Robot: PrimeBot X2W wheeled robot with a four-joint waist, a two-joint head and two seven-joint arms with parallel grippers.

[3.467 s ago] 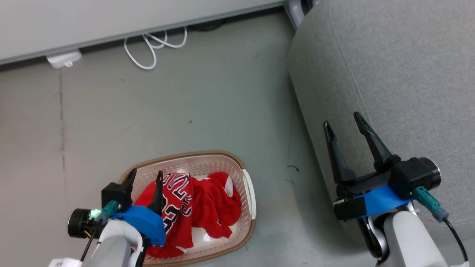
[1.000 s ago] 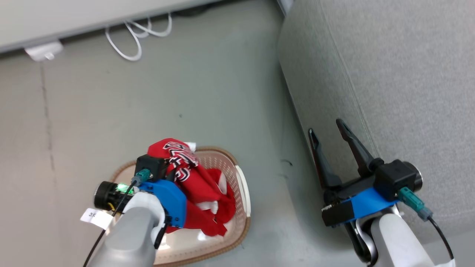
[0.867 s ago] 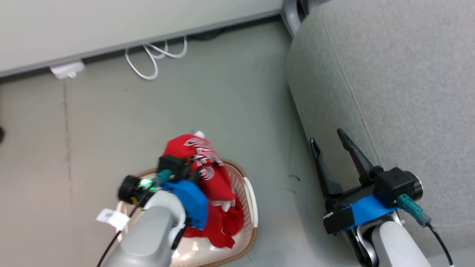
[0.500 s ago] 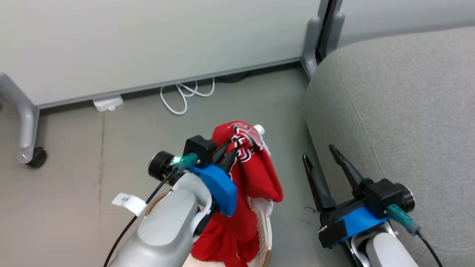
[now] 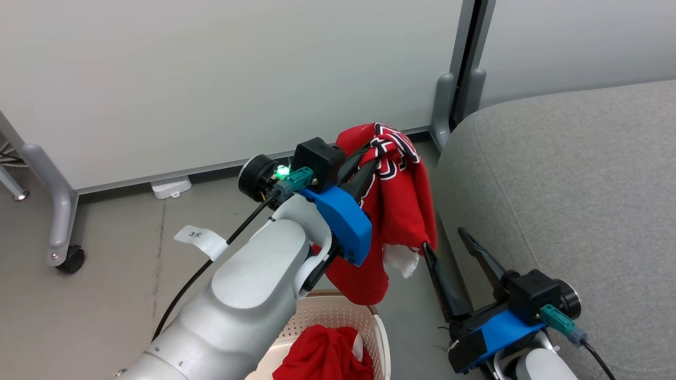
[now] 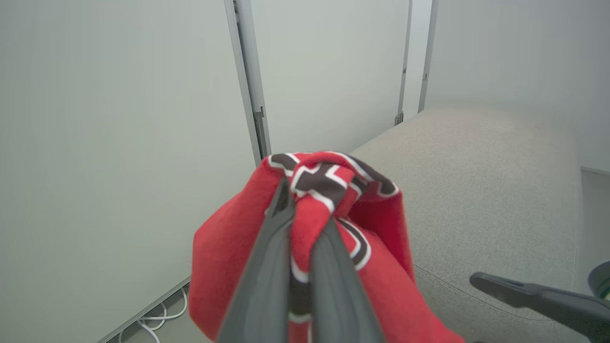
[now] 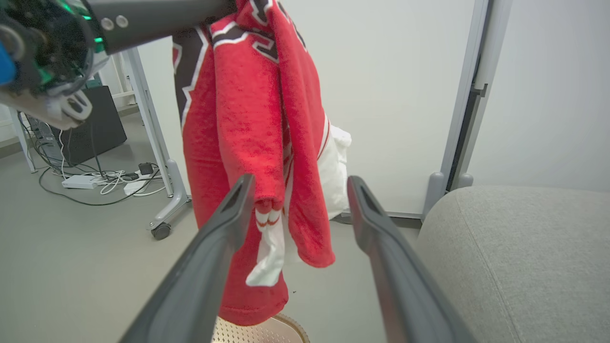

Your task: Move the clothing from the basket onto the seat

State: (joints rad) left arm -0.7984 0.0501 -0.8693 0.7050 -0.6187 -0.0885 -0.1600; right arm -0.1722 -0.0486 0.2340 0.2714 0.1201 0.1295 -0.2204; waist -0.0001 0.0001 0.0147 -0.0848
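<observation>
Progress, read from the head view, is perhaps a quarter. The jersey (image 5: 401,206) is out of the basket (image 5: 338,316) but not yet on the seat (image 5: 570,179). A second red garment, which I take for the shorts (image 5: 322,356) (too crumpled to show stripes), lies on the basket floor. The left gripper (image 5: 364,164) is clamped on a fold of the jersey near its lettering. The cloth hangs down from the fingers, its lower end above the basket. The seat lies to that gripper's right, near but not beneath it. The right gripper (image 5: 444,240) holds nothing and its fingers are spread. The jersey's white trim is just beside its left fingertip and the seat's side is just to its right.

Left wrist view: the two fingers press together, with the lettered fold bunched between and over their tips. Beyond them and to the right spreads the grey seat top. One finger of the other gripper pokes in at lower right.

Right wrist view: the spread fingers frame the hanging jersey, which dangles ahead of them. Whether it brushes the left finger I cannot tell. The basket rim peeks in low between the fingers, and the seat's rounded corner lies to the right.

By my judgement, what remains is to carry the jersey over the seat, let go, then fetch the shorts.
</observation>
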